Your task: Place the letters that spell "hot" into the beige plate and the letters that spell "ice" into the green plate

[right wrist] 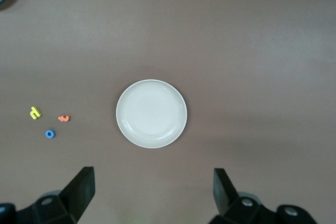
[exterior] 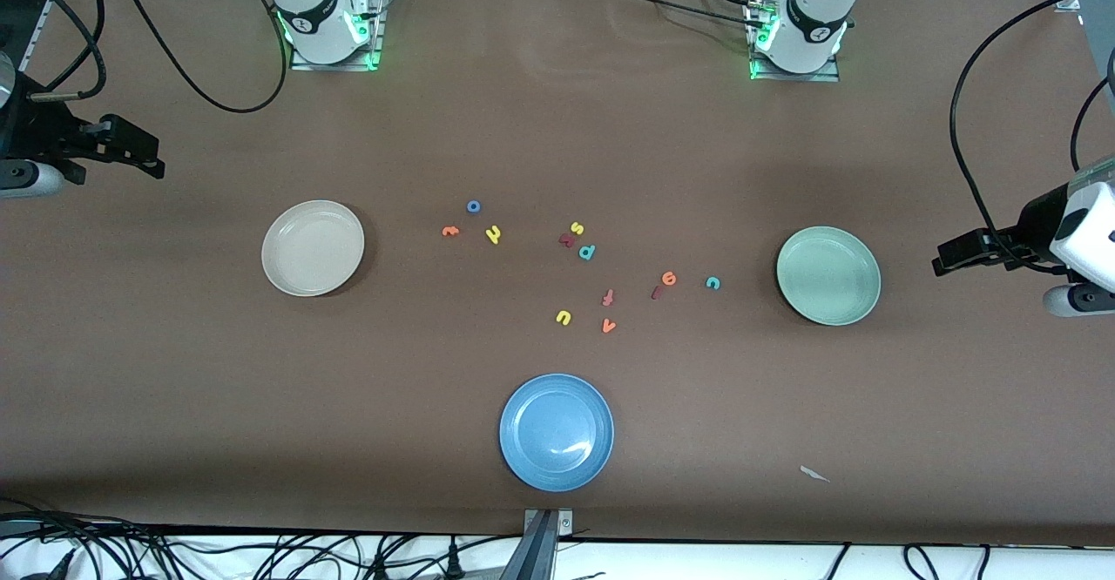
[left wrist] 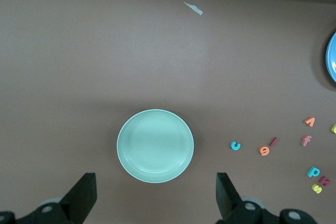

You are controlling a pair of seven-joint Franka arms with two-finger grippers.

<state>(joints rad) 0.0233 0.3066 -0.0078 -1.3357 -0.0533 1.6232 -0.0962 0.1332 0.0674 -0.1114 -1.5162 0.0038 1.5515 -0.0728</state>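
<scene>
Meanwhile left claw (left wrist: 155, 203) agape, right claw (right wrist: 152, 200) agape, table (exterior: 174, 388).

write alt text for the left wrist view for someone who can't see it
A pale green plate sits empty on a brown table, framed by the left gripper with its open fingers. Beside the plate lie small foam letters, including a teal c, orange e and dark red i.

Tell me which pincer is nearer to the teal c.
Left. The left pincer hangs open, high near the green plate, which lies beside the teal c. The right pincer hangs open near the beige plate.
</scene>
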